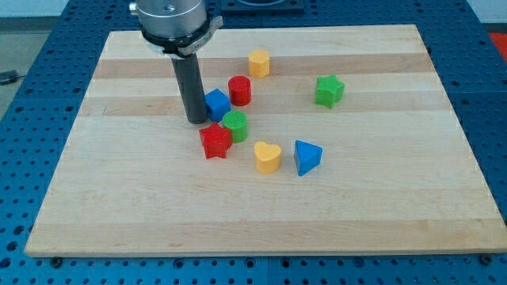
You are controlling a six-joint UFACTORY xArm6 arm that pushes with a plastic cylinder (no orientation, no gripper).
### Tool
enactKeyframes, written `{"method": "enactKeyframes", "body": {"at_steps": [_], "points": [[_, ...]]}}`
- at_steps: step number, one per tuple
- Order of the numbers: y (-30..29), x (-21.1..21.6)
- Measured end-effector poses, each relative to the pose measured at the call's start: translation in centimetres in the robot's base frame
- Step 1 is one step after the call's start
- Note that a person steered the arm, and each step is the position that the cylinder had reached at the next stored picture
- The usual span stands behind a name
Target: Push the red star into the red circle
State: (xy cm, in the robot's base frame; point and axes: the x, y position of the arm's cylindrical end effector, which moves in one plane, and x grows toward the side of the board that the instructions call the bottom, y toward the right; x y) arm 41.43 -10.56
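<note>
Red star (215, 142) sits mid-tabletop, just near-right of my tip (196, 120); no claw here, just a bare rod, and your red circle (240, 90) lies just past the blue block (217, 104).

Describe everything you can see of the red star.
The red star is a small, chunky block of what looks like matte plastic, lying flat on the wooden board, points outward, left of the board's centre. The green circle sits against its upper right edge. My tip stands just above it, towards the view's left; whether they touch is unclear. The red circle lies farther up, beyond the blue cube.
</note>
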Motion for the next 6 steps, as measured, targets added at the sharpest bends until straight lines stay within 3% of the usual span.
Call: {"method": "enactKeyframes", "body": {"at_steps": [2, 3, 5, 6], "points": [[-1.2, 9.3], [1.9, 10.8], [4.1, 7.5], [4.0, 8.7]]}}
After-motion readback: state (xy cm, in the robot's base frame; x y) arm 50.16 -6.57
